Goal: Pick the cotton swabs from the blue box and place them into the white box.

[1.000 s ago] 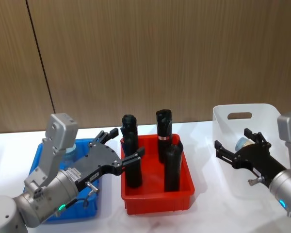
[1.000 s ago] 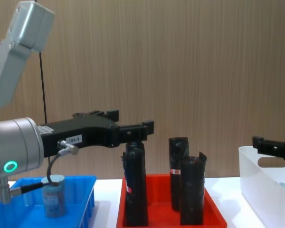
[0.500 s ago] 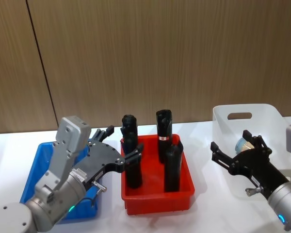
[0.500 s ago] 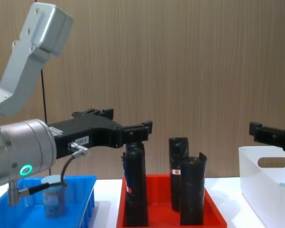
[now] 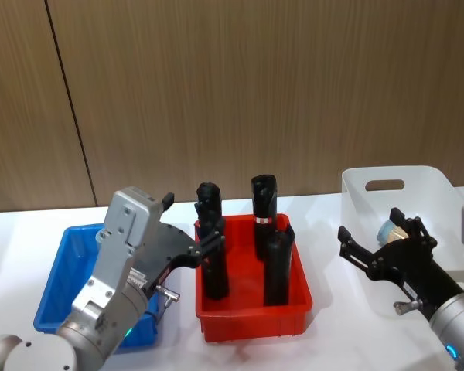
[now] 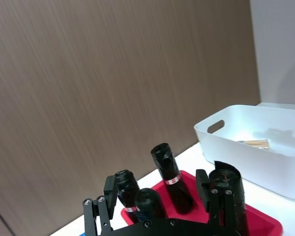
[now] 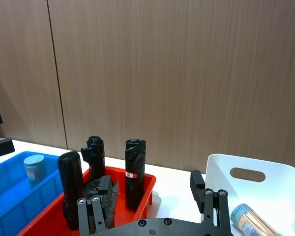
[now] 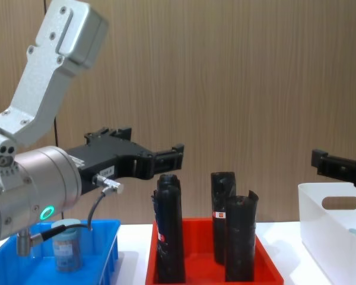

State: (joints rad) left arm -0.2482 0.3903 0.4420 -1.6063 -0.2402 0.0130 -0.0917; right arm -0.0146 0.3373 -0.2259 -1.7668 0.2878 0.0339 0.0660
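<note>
Both grippers hanging open, a swab tub sitting in each box.
The left gripper (image 8: 151,142) is hovering empty, fingers spread, past the blue box (image 5: 56,282), at the left edge of the red tray (image 5: 251,325) of black rolls (image 5: 263,205). One tub of cotton swabs (image 8: 66,244) is standing upright in that box. The right gripper (image 5: 375,228) is hovering wide open at the white box (image 5: 433,182), where a second tub (image 7: 253,221) is lying on its side.

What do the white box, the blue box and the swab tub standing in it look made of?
White box: smooth, slightly translucent plastic, judging by its soft sheen and rounded moulded corners. Blue box: glossy opaque plastic, likely rigid. Cotton swab tub: seemingly clear plastic wall with a matte grey-blue lid, probably plastic too.
</note>
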